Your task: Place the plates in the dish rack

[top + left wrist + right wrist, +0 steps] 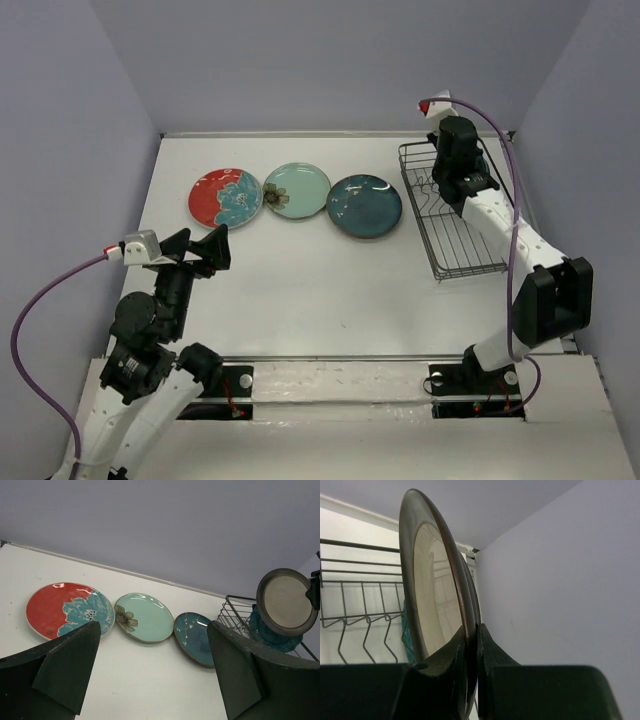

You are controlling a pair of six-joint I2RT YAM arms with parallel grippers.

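Three plates lie in a row on the table: red-and-blue floral (225, 198), pale mint with a brown flower (297, 190) and dark teal glazed (364, 207). The dish rack (455, 235) stands at the right. My right gripper (472, 635) is shut on the rim of the grey-brown plate (435, 595) and holds it upright above the rack; the left wrist view shows this plate (286, 600) too. A teal scalloped plate (272, 635) stands in the rack. My left gripper (205, 250) is open and empty, near the floral plate.
The rack's upright tines (365, 630) show below the held plate. The grey side wall (560, 580) is close on the right of the rack. The back wall (160, 525) runs behind the plates.
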